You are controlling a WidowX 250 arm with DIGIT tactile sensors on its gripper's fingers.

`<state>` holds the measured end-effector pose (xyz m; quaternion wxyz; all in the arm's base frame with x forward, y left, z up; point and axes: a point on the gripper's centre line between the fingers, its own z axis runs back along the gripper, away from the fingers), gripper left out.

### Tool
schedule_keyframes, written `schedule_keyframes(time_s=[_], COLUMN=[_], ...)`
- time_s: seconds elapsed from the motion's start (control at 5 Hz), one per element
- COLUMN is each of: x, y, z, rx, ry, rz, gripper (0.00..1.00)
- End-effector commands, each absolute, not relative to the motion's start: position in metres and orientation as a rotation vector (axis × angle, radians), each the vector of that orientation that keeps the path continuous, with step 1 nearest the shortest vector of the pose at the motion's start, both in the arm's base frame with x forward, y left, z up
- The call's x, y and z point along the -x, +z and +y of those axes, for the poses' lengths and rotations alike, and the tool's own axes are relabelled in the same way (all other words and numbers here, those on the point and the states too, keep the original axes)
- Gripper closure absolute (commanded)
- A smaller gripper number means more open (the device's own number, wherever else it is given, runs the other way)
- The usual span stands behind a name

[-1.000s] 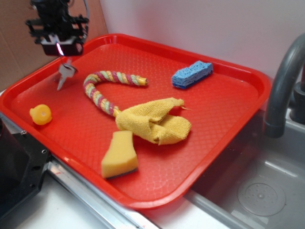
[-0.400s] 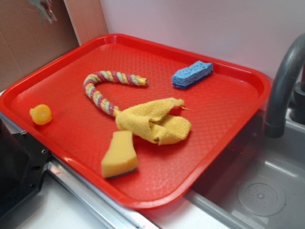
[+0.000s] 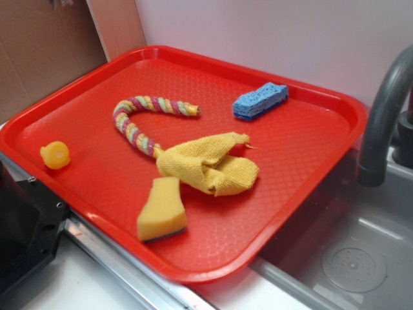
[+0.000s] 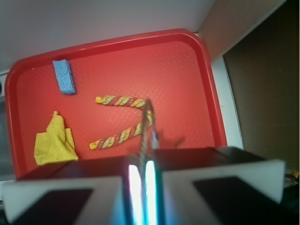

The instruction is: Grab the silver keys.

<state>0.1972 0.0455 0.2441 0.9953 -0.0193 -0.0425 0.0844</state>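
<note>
In the wrist view my gripper (image 4: pixel 142 176) is shut on the silver keys (image 4: pixel 149 125). They hang blurred from between the two fingers, high above the red tray (image 4: pixel 206 51). Seen from here, the keys dangle over the bend of the striped rope (image 4: pixel 124 101). In the exterior view the gripper and the keys are out of frame, above the top left corner, and the tray (image 3: pixel 181 274) holds no keys.
On the tray lie a striped rope (image 3: pixel 132 126), a yellow cloth (image 3: pixel 206 165), a blue sponge (image 3: pixel 260 100), a yellow sponge (image 3: pixel 161 208) and a yellow duck (image 3: pixel 55 155). A grey faucet (image 3: pixel 381 110) and a sink (image 3: pixel 348 258) are at the right. Cardboard (image 3: pixel 39 58) stands behind the tray's left side.
The gripper has risen from just above the tray's far left corner with the keys hanging from it, and has left the exterior view at the top left.
</note>
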Motion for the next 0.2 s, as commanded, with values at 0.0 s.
schedule_keyframes(time_s=[0.0], x=[-0.2015], y=[0.2567], z=[0.0575], rx=[0.027], ry=[0.156], rz=[-0.15], gripper=[1.0])
